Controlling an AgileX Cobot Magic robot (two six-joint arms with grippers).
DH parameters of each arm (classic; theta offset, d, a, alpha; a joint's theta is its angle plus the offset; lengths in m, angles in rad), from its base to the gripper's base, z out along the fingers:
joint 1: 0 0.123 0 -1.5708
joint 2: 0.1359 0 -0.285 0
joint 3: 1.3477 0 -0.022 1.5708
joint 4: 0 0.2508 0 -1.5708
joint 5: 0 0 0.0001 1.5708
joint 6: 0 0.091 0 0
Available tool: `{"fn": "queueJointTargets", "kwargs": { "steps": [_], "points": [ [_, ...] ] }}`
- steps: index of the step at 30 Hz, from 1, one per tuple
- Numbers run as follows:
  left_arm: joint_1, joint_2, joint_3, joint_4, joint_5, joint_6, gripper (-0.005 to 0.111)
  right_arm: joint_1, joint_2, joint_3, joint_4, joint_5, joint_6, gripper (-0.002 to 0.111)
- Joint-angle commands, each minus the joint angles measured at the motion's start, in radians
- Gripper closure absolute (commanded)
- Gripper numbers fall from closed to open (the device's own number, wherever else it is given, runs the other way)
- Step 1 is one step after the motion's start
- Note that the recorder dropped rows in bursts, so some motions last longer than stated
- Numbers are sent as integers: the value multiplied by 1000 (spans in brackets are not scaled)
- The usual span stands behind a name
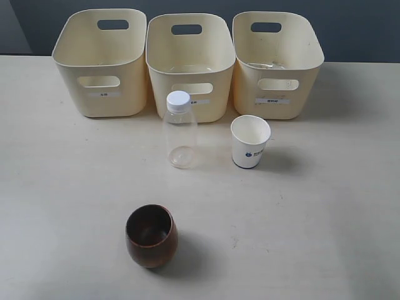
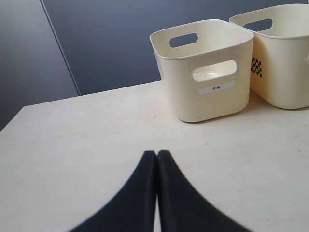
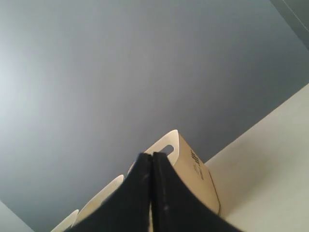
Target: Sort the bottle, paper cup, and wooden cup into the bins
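Observation:
The clear bottle [image 1: 179,132] with a white cap stands upright in front of the middle bin [image 1: 190,65]. To its right sits the white paper cup [image 1: 250,142] with a blue logo, in front of the right bin [image 1: 277,62]. The dark wooden cup [image 1: 150,235] stands alone nearer the front. The left bin [image 1: 101,60] completes the row at the back. Neither arm shows in the exterior view. My left gripper [image 2: 157,153] is shut and empty above bare table, facing a bin [image 2: 205,67]. My right gripper [image 3: 152,155] is shut and empty, with a bin [image 3: 193,174] behind it.
A dark grey wall rises behind the bins. The pale table [image 1: 325,212] stretches wide to both sides and toward the front. In the left wrist view a second bin [image 2: 285,53] stands beside the first.

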State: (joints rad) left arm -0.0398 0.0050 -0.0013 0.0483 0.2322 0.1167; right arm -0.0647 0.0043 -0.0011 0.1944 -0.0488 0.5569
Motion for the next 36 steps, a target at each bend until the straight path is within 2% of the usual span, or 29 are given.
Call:
{"fn": "queueJointTargets", "kwargs": {
  "steps": [1,36],
  "points": [
    [-3,-5,1,-3,-1,-2,107,-4,-4,1,1,14,0,109],
    [-3,-5,1,-3,-1,-2,107,-4,-4,1,16,69,-7,109]
  ]
}}
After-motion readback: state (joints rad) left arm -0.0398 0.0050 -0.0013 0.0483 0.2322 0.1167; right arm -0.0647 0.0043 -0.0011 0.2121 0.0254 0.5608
